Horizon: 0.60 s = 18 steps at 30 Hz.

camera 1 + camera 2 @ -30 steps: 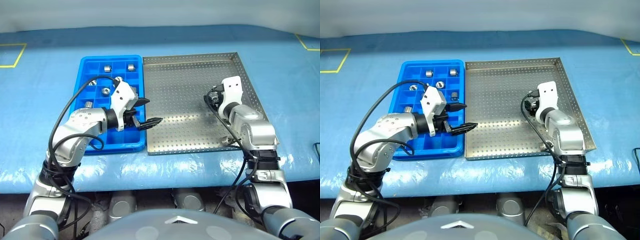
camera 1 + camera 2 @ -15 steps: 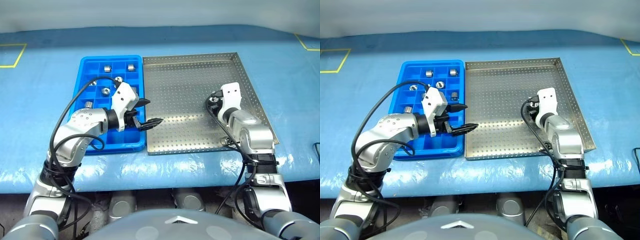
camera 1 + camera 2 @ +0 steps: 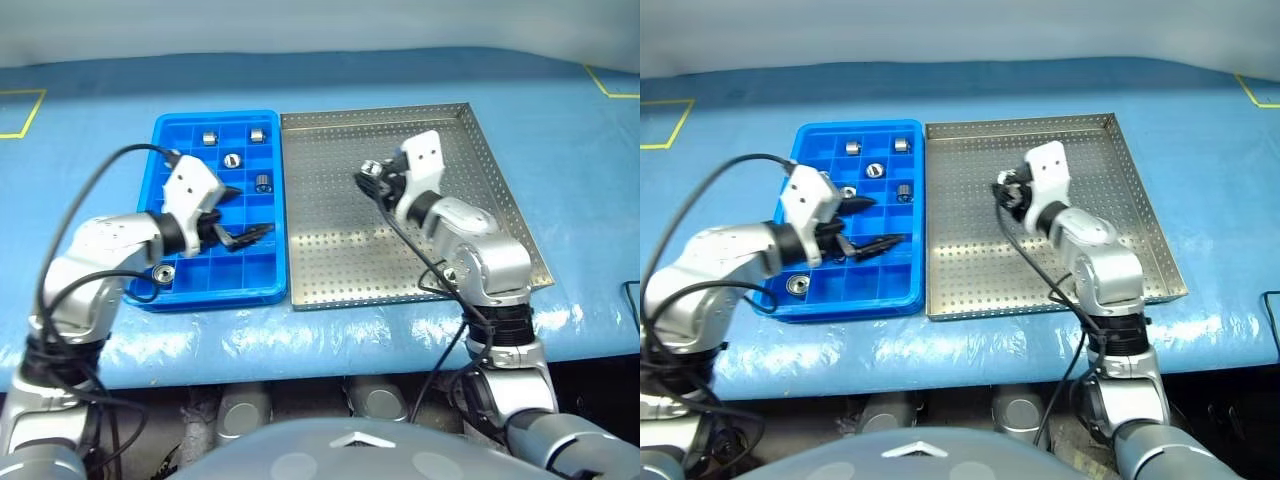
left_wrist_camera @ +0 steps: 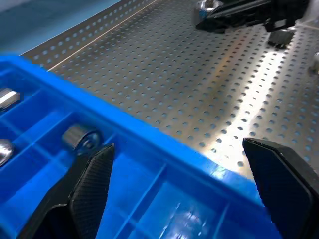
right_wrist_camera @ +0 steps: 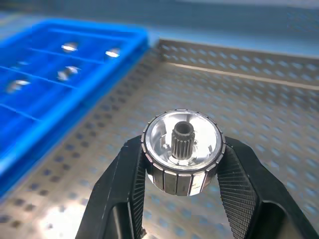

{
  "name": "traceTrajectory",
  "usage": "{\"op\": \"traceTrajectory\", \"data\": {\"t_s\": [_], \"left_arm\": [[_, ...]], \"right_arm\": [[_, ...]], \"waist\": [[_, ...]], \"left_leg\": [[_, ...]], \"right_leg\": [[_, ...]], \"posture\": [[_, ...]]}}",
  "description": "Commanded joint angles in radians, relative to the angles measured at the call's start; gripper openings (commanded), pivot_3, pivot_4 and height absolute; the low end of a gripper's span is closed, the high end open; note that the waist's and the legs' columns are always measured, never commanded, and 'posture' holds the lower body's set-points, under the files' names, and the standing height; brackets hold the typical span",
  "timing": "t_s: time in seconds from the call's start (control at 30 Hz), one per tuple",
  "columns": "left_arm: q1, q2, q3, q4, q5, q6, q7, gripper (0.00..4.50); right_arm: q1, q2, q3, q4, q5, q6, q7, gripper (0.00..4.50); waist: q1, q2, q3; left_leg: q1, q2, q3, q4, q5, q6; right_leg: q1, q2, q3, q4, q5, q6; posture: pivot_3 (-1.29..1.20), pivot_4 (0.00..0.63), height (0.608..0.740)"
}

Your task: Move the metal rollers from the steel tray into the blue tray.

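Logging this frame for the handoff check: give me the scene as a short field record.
right end effector: shut on a metal roller, held above the steel tray
left end effector: open, nothing held, over the blue tray
rollers in blue tray: at least five, e.g. one in a near-left compartment
steel tray floor: at least one loose roller seen, near the right arm

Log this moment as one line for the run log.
right gripper: shut on metal roller | above steel tray | left gripper: open, over blue tray
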<state>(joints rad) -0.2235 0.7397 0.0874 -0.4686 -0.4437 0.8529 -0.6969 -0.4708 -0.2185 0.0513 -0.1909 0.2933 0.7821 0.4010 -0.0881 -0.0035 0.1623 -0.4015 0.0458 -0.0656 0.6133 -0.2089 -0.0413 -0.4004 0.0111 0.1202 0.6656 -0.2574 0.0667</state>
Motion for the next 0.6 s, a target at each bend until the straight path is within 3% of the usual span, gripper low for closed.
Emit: {"op": "traceTrajectory", "data": {"t_s": [0.03, 0.27, 0.6], "left_arm": [[0.046, 0.062, 0.122, -0.081, -0.005, 0.040, 0.027, 4.50], [0.173, 0.084, 0.252, -0.143, -0.019, 0.078, 0.066, 4.50], [0.241, 0.054, 0.245, -0.201, -0.055, 0.112, 0.106, 4.50]], "right_arm": [[-0.058, 0.054, 0.074, -0.041, 0.056, 0.009, 0.056, 1.70], [-0.162, 0.166, 0.188, 0.183, 0.022, -0.041, 0.105, 1.70], [-0.292, 0.263, 0.240, 0.502, -0.032, -0.156, 0.191, 1.70]], "waist": [[0.009, 0.000, 0.000], [0.046, -0.001, 0.000], [0.078, -0.001, 0.000]], "left_leg": [[0.000, 0.000, 0.000, 0.000, 0.000, 0.000], [0.000, 0.000, 0.000, -0.001, 0.000, 0.000], [0.000, 0.000, -0.001, -0.002, 0.000, 0.000]], "right_leg": [[0.000, 0.000, 0.000, 0.000, 0.000, 0.000], [0.000, -0.001, -0.002, -0.001, -0.001, -0.001], [-0.001, -0.001, -0.004, 0.000, -0.002, -0.003]], "posture": [[0.08, 0.150, 0.740], [0.16, 0.150, 0.740], [0.20, 0.150, 0.740]]}}
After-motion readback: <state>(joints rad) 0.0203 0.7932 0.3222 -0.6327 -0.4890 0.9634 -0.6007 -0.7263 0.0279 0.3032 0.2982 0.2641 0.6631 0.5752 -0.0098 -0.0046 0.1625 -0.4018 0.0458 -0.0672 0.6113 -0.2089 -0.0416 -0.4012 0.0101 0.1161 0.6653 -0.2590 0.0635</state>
